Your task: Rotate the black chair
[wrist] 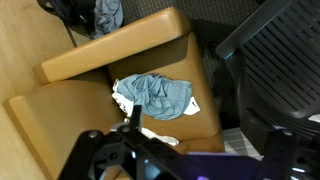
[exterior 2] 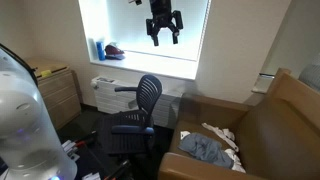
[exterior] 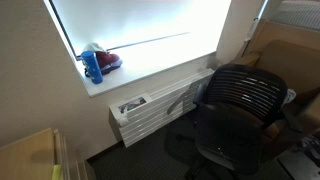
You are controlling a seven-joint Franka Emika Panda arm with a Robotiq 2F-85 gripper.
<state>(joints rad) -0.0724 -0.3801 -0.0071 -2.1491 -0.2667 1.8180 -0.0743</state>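
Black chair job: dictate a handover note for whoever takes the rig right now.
Gripper: open and empty, high up in front of the window, well above the chair and touching nothing.
Black chair: on the floor by the radiator under the window, next to the brown armchair, which has a blue cloth on its seat.
Done: nothing that shows; the gripper has not yet made contact with the chair.
Left: bring the arm down to the chair and push or pull it round, probably keeping clear of the armchair.

Exterior views share black chair (exterior: 245,95), wrist overhead
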